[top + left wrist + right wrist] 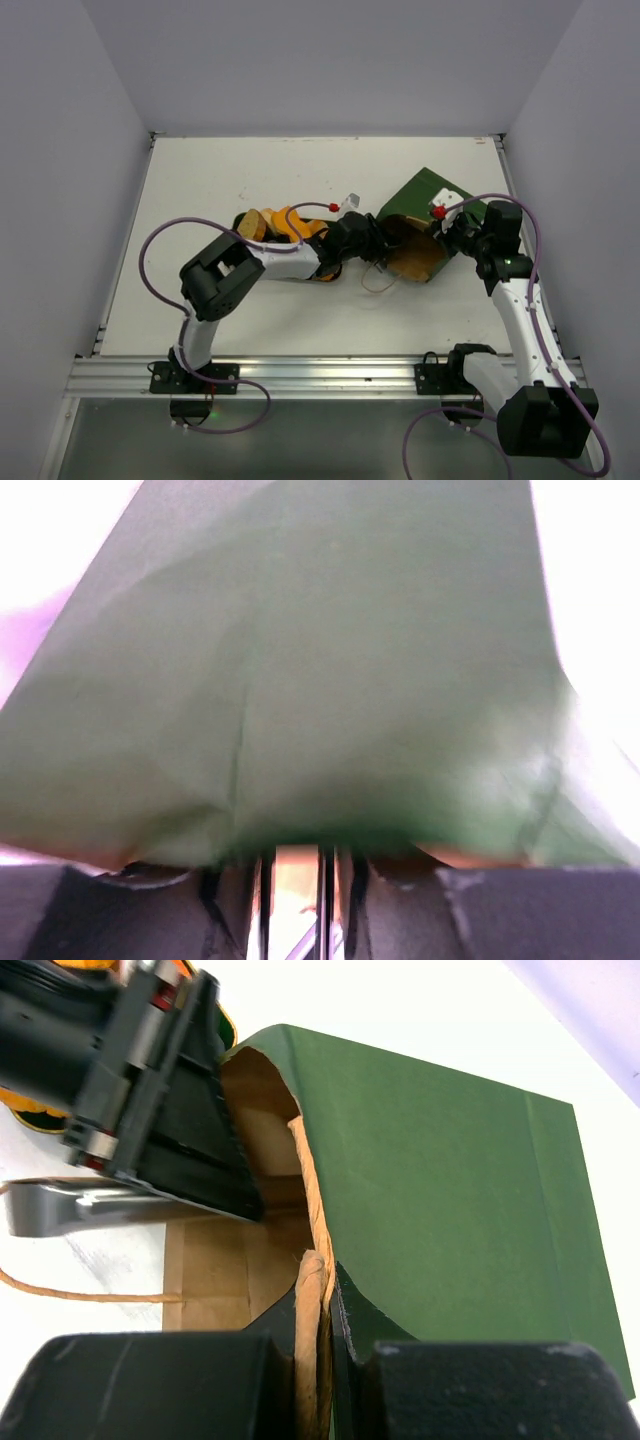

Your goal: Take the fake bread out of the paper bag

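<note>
Right gripper (318, 1305) is clamped on the rim of the paper bag (450, 1180), which lies on its side at centre right of the top view. Left gripper (298, 890) is at the bag's mouth; its jaws are a little apart. A push there could crumple or drag the bag, or tear the pinched rim. No bread shows inside. Fake bread (275, 222) sits in the dark tray (240, 217), centre left.

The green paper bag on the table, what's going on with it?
Two robot arms work on the dark green paper bag, which lies on its side on the white table. The right hand pinches the bag's rim. The left hand is at the open mouth, against the paper; whether it grips anything is unclear. Orange and tan toy bread pieces lie outside it, beside the left arm.
</note>
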